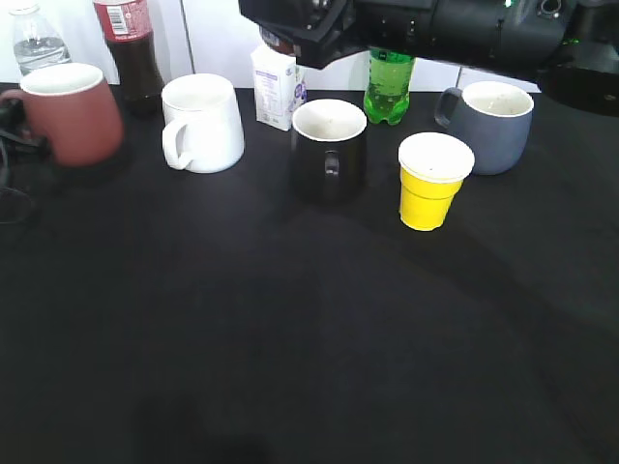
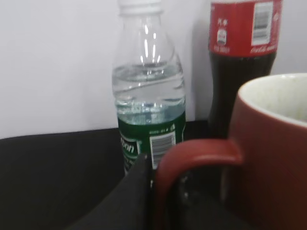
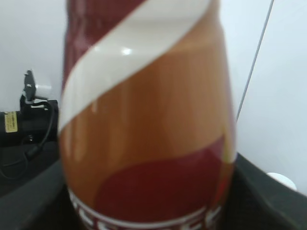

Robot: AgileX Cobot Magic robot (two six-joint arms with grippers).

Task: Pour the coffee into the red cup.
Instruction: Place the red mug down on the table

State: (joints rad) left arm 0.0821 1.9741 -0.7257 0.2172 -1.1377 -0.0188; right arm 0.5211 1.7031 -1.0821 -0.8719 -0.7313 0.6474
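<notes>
- In the air over the far left corner of the black table point(image 1: 309, 367) the left gripper holds the red cup point(image 1: 73, 114), upright, white inside, tilted slightly by the look of the exterior view; a water bottle point(image 1: 37, 37) and a cola bottle point(image 1: 131, 48) stand behind it along the back edge
- The left gripper point(image 2: 153, 196) is at the cup's handle point(image 2: 192, 158): the left wrist view shows a dark finger just beside the loop, closed on it
- Along the back edge run a white mug point(image 1: 203, 123), a milk carton point(image 1: 278, 87), a black mug point(image 1: 329, 150), a green bottle point(image 1: 389, 87), a yellow paper cup point(image 1: 432, 181) and a grey mug point(image 1: 488, 124)
- The coffee point(image 3: 146, 124) fills the right wrist view, standing upright between the right gripper's dark side pieces; they hold it up
- My reading: the step in hand is setting the red cup down at the left, with the coffee bottle held up in the right gripper; pouring is most likely over
- Next, the left gripper must set down the cup and let go, then the right arm point(image 1: 455, 34) must put down the bottle and let go; whether the cap is off is not visible
</notes>
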